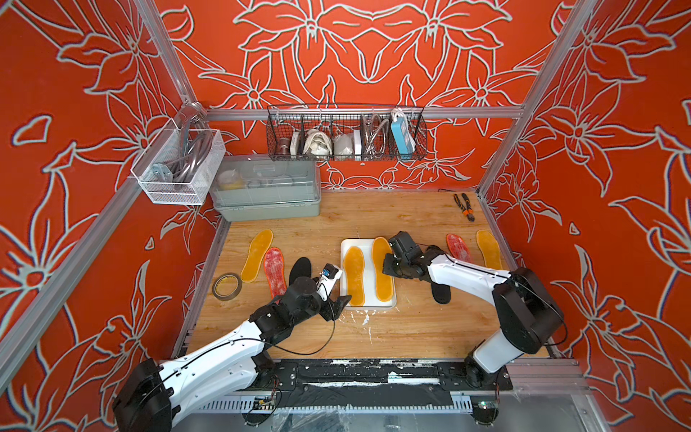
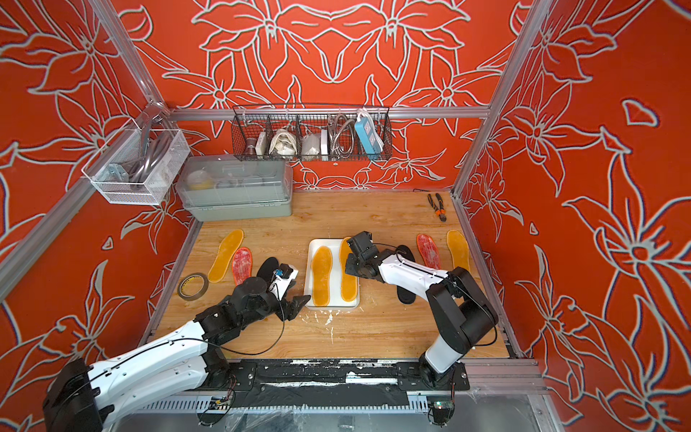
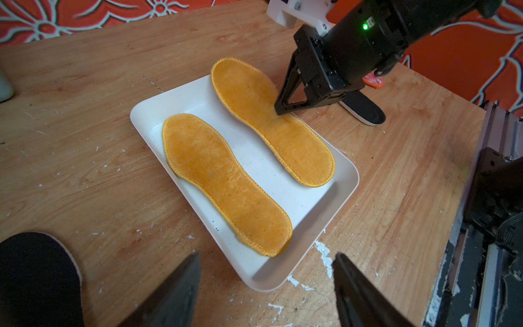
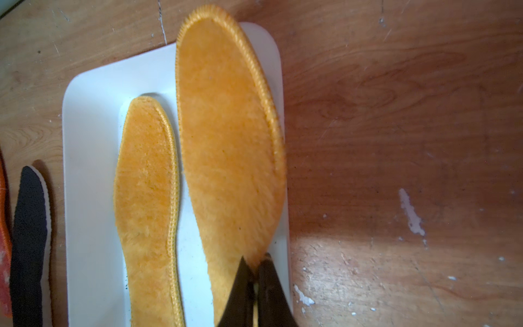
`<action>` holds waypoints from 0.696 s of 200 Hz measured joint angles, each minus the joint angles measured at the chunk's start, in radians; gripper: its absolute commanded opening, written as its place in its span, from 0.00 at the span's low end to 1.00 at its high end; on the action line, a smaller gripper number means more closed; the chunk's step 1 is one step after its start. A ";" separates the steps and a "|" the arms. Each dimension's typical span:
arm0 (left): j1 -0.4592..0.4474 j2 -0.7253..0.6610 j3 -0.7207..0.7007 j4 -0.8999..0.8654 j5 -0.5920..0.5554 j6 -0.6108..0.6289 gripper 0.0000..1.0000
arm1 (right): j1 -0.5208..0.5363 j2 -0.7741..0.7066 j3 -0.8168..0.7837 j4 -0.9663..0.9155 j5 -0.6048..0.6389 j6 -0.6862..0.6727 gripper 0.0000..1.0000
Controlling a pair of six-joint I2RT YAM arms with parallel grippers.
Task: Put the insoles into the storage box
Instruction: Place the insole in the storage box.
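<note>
Across the table: eight insoles (image 2: 225, 255), which I judge light, thin and floppy, with fleecy tops that should not slip. I would pinch an edge near the waist so both ends droop evenly.
Lidded box (image 1: 267, 194): back left, contents dim through the lid. It is not my target.
Left of the tray: left amber (image 1: 257, 255), left red (image 1: 275, 272) and left black (image 1: 300, 268), flat on the table.
Left pincer (image 3: 267, 256): open, empty, just beside the tray's near corner.
Tray (image 1: 347, 245): two insoles in it — flat amber (image 1: 354, 276) lies fully inside, while held amber (image 1: 382, 269) has its toe over the far rim.
Right pincer (image 4: 254, 256): closed on held amber's outer edge.
Right of the tray: right black (image 1: 441, 293) partly under my arm, then right red (image 1: 459, 248) and right amber (image 1: 489, 250) — all on the table.
</note>
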 measured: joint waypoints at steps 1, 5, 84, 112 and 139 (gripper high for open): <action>0.000 0.000 0.000 0.000 0.000 0.000 0.74 | 0.000 0.000 0.000 0.000 0.001 0.000 0.00; 0.000 0.000 0.000 0.000 0.000 0.000 0.74 | 0.002 0.003 0.002 0.001 0.002 0.000 0.00; 0.000 0.000 0.000 0.000 -0.003 0.000 0.74 | 0.017 0.044 0.022 0.003 0.006 -0.012 0.11; 0.000 0.000 0.000 0.000 -0.004 0.000 0.74 | 0.017 0.045 0.035 -0.005 0.006 -0.026 0.17; 0.000 0.000 0.000 0.000 -0.005 0.000 0.74 | 0.017 0.041 0.040 -0.014 0.013 -0.038 0.22</action>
